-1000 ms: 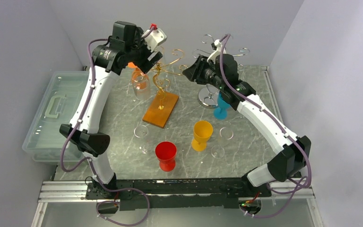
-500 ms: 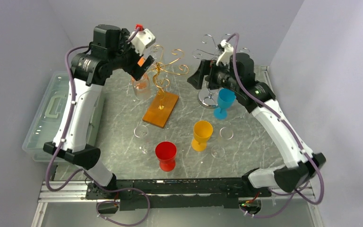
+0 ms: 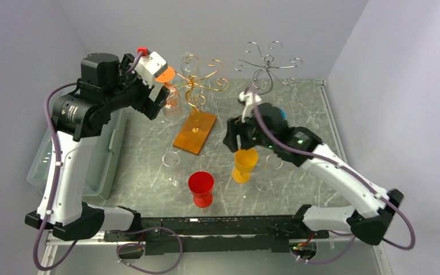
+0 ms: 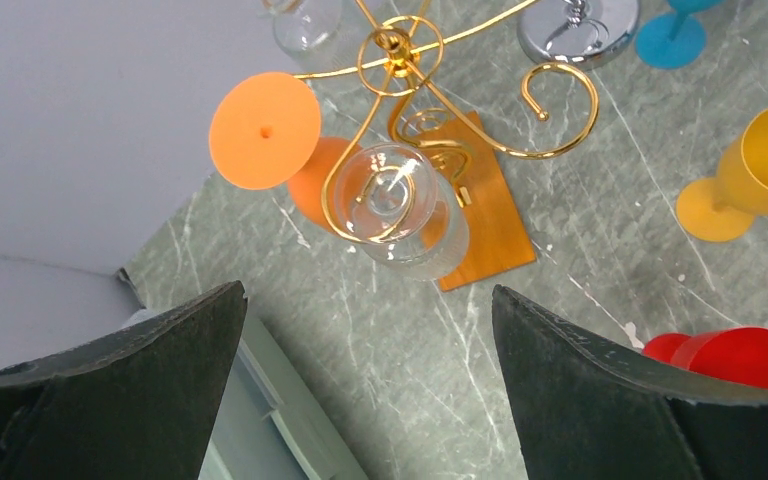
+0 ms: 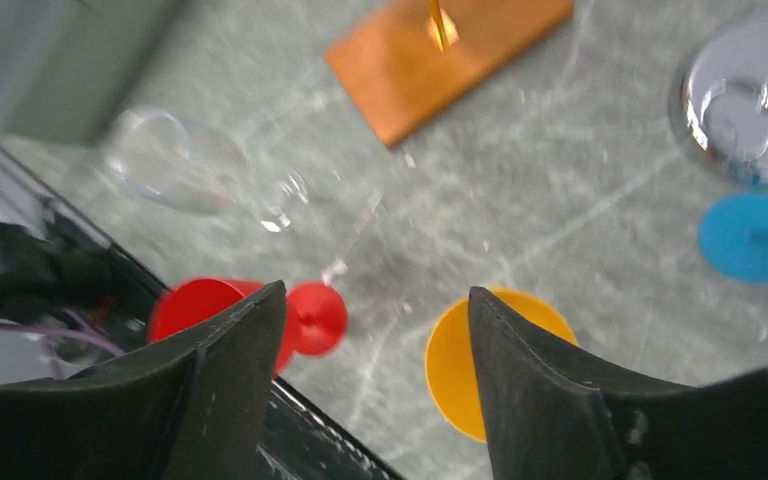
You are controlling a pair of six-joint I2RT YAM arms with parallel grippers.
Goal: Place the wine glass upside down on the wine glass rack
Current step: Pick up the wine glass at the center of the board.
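Note:
An orange wine glass [image 4: 265, 130] and a clear one [image 4: 395, 205] hang upside down on the gold wine glass rack [image 3: 197, 86]. My left gripper [image 3: 159, 102] stands open just left of them, holding nothing; in the left wrist view its jaws [image 4: 365, 290] frame bare table. My right gripper [image 3: 238, 140] hovers open above the upright yellow glass [image 3: 244, 163], whose rim [image 5: 460, 370] shows beside the right finger. An upright red glass [image 3: 200, 188] stands near the front. The blue glass [image 5: 745, 235] is mostly hidden behind the right arm.
A silver wire rack [image 3: 268, 63] stands at the back right, its chrome base [image 5: 750, 95] beside the blue glass. Clear glasses [image 3: 172, 163] [image 3: 272, 166] stand on the table. A clear plastic bin [image 3: 46, 166] lies along the left edge.
My left arm has drawn back to the left of the gold rack, open, with the orange glass left hanging. My right arm has swung from the silver rack and blue glass forward over the yellow glass.

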